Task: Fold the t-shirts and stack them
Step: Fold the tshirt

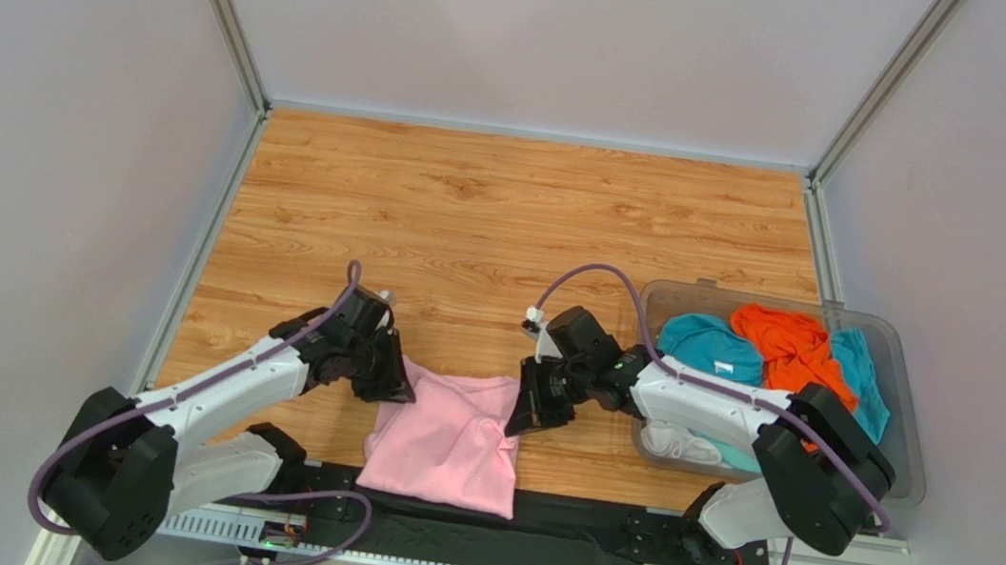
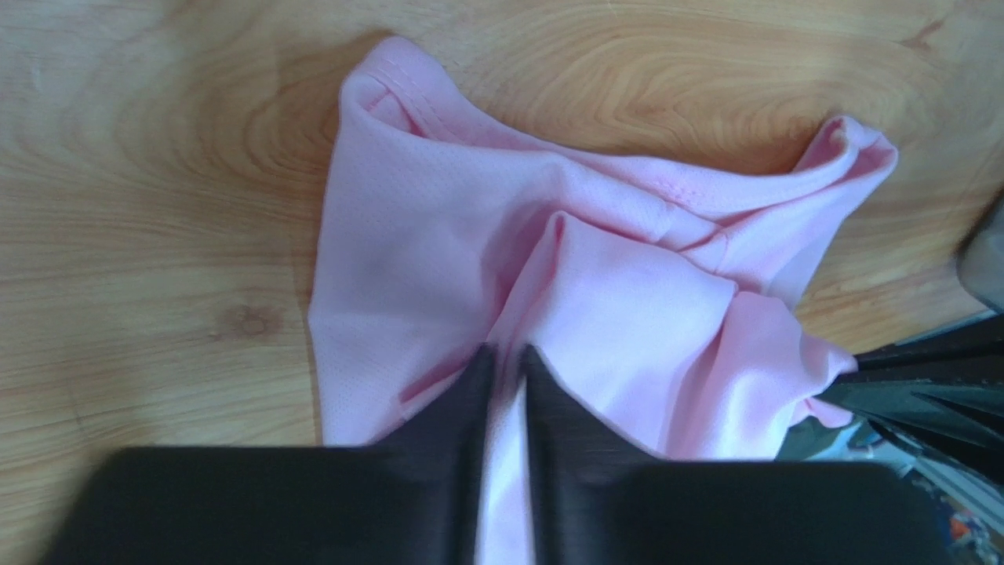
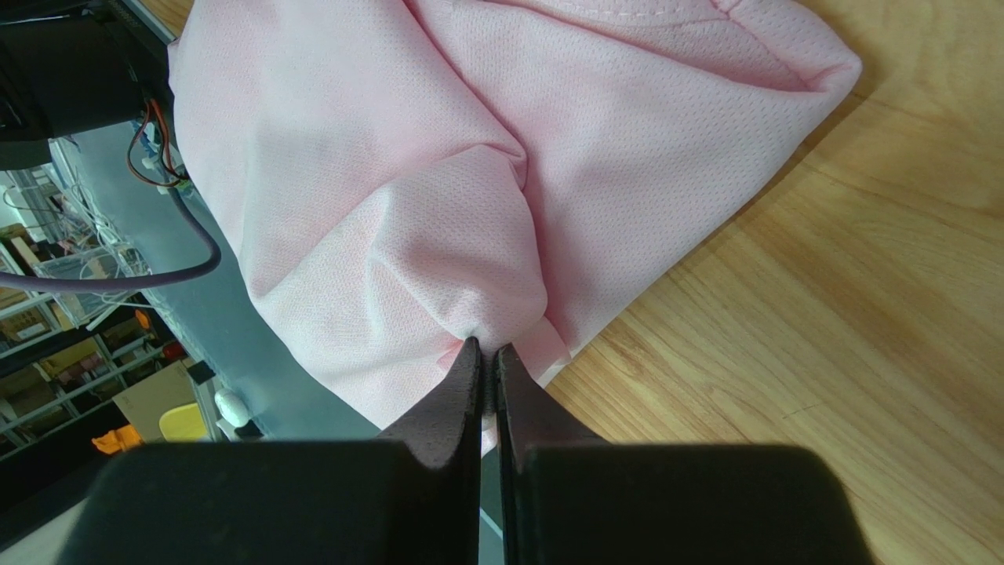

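Nearest, along the 6 o'clock edge of the table (image 1: 503,211): a flat black strip (image 1: 550,536) between the arm bases. Just beyond, overlapping that strip with its near edge: the pink t-shirt (image 1: 443,445). Soft, matte, fine-mesh knit, folded into a rumpled four-sided pad. Gathered into loose ridges through the middle, with a stitched hem showing along the far fold in the left wrist view. Nearly as wide as long, so only a faint long axis: roughly 6 to 12, leaning a little toward 1 at the far end. No telling which way the neck points.

Pinched at the 10 o'clock corner by the left gripper (image 1: 393,384): black tapered fingers (image 2: 460,406) drawn almost together, with a raised fold of pink cloth caught in the narrow slit between. Pinched partway along the 3 o'clock edge by the right gripper (image 1: 518,421): closed tight, tips nipping a puckered bit of the shirt's edge.

Farther off at 3 to 4 o'clock, apart from the pink one: a clear plastic bin (image 1: 911,462), a rounded rectangle. Heaped loosely inside: white t-shirt (image 1: 676,445) at the near end, teal t-shirts (image 1: 710,346) and orange t-shirt (image 1: 792,350) crumpled toward the far end. Farthest: warm wood-grain laminate with grain running 9 to 3, then plain grey walls (image 1: 540,28) at 12.
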Available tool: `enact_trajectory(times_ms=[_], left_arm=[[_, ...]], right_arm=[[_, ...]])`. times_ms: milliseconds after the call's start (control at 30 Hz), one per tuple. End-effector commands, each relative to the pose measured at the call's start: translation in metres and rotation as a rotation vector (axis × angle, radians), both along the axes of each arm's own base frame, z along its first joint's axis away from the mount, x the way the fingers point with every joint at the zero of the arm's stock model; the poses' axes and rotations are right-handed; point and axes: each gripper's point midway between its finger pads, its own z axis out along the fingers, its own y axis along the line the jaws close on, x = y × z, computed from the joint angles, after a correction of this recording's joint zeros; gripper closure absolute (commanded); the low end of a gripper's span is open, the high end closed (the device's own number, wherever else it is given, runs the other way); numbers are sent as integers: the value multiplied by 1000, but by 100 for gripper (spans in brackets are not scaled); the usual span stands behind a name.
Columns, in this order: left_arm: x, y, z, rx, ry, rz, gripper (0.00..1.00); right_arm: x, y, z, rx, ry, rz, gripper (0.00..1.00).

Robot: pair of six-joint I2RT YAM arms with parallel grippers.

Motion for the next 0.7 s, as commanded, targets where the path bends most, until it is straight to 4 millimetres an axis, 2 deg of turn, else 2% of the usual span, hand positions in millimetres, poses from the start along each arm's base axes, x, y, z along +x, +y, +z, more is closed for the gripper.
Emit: enact_trajectory(times_ms=[0, 33, 167, 333, 500, 567, 667], left_arm=[[13, -16, 22, -60, -84, -38, 94], [13, -18, 26, -71, -97, -46, 100], [12, -16, 48, -110, -179, -33, 100], [1, 10, 61, -49, -228, 43, 100], [1, 26, 86, -60, -351, 112, 100], [4, 34, 93, -41, -389, 146, 100], [12, 46, 93, 24, -410, 192, 100]], right_arm=[[6, 6, 10, 23, -43, 12, 100], [6, 7, 12, 29, -48, 16, 100], [7, 8, 22, 40, -62, 18, 100], [6, 13, 51, 106, -111, 43, 100], [11, 21, 79, 170, -171, 59, 100], [15, 18, 80, 149, -190, 49, 100], [30, 13, 76, 84, -226, 7, 100]])
